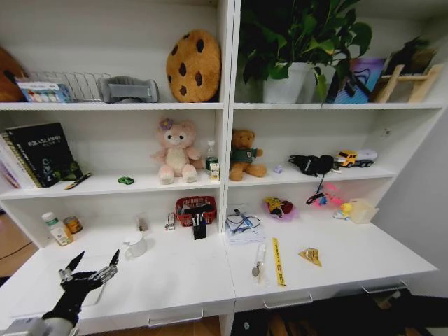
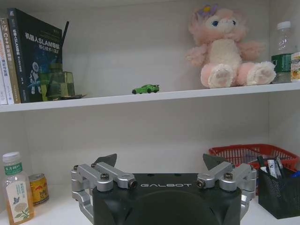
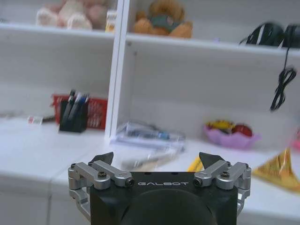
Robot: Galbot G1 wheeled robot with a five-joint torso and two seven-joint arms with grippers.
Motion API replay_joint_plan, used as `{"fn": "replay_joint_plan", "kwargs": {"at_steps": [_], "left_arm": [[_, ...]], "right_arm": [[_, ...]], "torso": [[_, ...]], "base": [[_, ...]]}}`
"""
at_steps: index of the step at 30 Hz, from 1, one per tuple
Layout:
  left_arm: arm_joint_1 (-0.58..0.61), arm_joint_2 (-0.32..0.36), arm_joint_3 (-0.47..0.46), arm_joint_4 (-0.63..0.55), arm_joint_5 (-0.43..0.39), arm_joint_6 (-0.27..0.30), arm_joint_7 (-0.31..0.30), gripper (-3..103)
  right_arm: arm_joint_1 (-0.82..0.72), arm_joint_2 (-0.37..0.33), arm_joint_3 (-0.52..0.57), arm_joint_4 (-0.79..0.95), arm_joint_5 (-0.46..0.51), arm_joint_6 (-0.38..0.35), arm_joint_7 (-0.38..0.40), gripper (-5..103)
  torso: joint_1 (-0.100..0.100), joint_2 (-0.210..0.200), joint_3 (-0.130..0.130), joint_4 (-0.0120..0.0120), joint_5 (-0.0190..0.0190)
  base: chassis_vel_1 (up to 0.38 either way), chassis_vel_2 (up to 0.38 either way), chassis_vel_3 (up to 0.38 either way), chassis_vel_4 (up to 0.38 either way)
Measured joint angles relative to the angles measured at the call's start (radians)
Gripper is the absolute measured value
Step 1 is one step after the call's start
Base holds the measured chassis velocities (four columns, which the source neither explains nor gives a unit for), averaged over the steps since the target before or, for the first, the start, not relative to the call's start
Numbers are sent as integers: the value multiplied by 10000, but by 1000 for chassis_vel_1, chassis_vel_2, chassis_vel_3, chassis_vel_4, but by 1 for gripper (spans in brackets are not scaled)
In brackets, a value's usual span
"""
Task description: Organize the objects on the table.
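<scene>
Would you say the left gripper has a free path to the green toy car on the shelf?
Probably yes. The left gripper hovers open over the table, and the car sits alone near the shelf's front edge with nothing between them.

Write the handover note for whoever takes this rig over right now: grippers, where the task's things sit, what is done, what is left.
Left gripper: open, empty, hovering over the table's left end.
Right gripper: open, empty, facing the table's right half.
Green toy car: on the middle shelf, left of the pink plush.
Pens: standing in the black holder by the red basket.
Loose on the table: white mug, yellow strip, snack packet.
Done: nothing visibly in hand. Left: gather the loose items.
</scene>
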Motion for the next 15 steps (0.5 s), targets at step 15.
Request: {"fn": "replay_joint_plan", "kwargs": {"at_steps": [15], "left_arm": [[0,0,0,-1,0,0,0,100]], "right_arm": [[2523,-1072,807,2146,3838,-3753,540,100]], "torso": [[3,-2,1,0,0]], "base": [[0,0,0,0]]}}
